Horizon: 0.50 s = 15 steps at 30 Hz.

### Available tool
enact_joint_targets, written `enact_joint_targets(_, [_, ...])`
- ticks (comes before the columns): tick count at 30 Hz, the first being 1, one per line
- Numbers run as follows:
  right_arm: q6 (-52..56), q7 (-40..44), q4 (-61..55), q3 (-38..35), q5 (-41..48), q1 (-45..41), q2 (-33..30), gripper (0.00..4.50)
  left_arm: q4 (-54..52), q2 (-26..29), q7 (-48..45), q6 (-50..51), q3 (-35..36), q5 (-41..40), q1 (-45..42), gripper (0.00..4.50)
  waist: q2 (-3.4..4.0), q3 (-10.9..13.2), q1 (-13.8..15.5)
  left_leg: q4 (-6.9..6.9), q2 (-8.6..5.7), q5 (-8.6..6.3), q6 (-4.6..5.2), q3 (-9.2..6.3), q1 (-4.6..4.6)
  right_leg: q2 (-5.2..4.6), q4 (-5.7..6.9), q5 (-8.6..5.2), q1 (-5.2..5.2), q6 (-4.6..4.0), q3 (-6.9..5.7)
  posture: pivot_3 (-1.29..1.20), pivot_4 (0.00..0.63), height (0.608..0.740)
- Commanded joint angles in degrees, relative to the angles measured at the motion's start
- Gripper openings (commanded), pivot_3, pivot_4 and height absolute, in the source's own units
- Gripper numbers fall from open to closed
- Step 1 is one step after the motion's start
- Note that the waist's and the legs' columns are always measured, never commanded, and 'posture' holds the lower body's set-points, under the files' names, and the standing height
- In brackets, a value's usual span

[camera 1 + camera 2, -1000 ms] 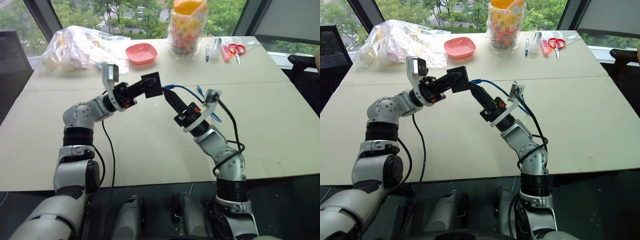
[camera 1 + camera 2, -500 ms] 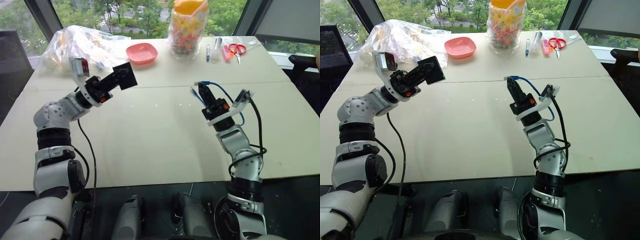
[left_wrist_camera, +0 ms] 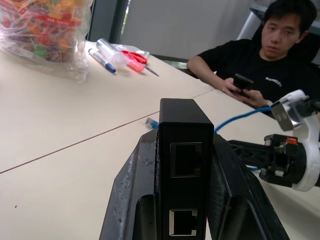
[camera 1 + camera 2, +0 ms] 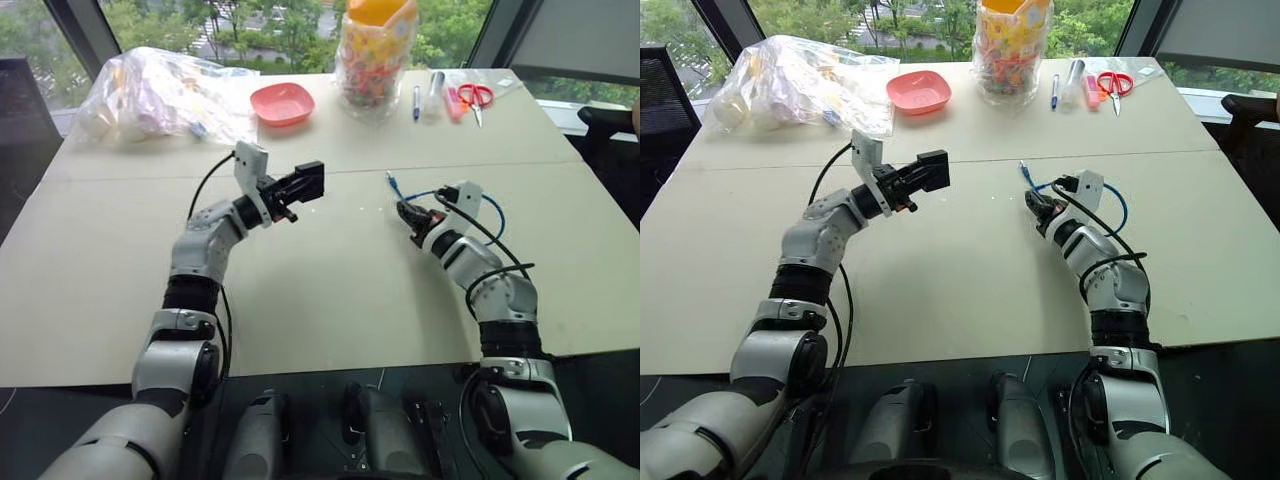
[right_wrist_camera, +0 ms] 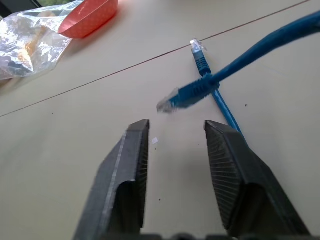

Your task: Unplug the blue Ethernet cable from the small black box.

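The small black box (image 3: 184, 150) sits clamped between my left gripper's (image 4: 300, 186) fingers, held above the middle of the table. Both of its ports face outward and are empty. The blue Ethernet cable (image 5: 200, 89) is free of the box. One plug hangs just beyond my right gripper (image 5: 176, 126), and the other plug (image 4: 392, 183) lies on the table. My right gripper (image 4: 405, 212) is low over the table to the right of the box. Its fingers are open and hold nothing.
At the back of the table are a pink bowl (image 4: 283, 104), a clear plastic bag (image 4: 160, 92), a jar of coloured sweets (image 4: 375, 55), and pens and red scissors (image 4: 470, 97). A person with a phone (image 3: 260, 65) sits at the table's right side.
My right gripper has sunk to the table on the right, opened and let go of the cable's plug. My left arm brought the box back toward the middle and lower.
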Motion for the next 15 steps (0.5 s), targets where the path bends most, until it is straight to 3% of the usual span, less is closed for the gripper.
enact_joint_targets(1, [5.9, 2.3, -8.3, 2.1, 1.1, 2.8, -1.0, 3.70, 3.8, -1.6, 2.0, -7.5, -1.3, 3.3, -3.1, 0.52, 0.00, 0.0, 0.1, 0.01, 0.01, 0.00, 0.00, -0.02, 0.00, 0.00, 0.00, 0.00, 0.01, 0.00, -0.01, 0.00, 0.150, 0.740])
enact_joint_targets(7, [17.7, 5.5, -28.2, 12.0, -0.3, 15.1, -7.8, 3.70, 17.8, -5.4, 6.5, -19.7, -2.0, 8.3, -8.8, 0.52, -0.03, 0.0, 1.0, 0.03, 0.02, -0.03, 0.04, -0.11, -0.12, -0.08, -0.16, 0.01, -0.03, 0.06, 0.00, 0.00, 0.150, 0.740])
enact_joint_targets(12, [18.0, 5.2, -33.8, 12.2, -1.3, 18.6, -8.5, 3.70, 28.3, -7.8, 9.1, -26.1, -2.2, 11.3, -12.0, 0.52, -0.07, -0.1, 1.2, 0.10, 0.04, -0.05, 0.06, -0.13, -0.11, -0.07, -0.20, 0.01, 0.00, 0.05, -0.02, 0.00, 0.150, 0.740])
enact_joint_targets(15, [17.2, 4.2, -33.8, 10.7, -2.0, 18.7, -7.5, 3.74, 32.0, -8.3, 9.4, -27.9, -3.1, 13.4, -12.7, 1.92, -0.07, 0.0, 1.2, 0.10, 0.04, -0.05, 0.06, -0.14, -0.11, -0.06, -0.20, 0.02, -0.01, 0.04, -0.03, 0.00, 0.150, 0.740])
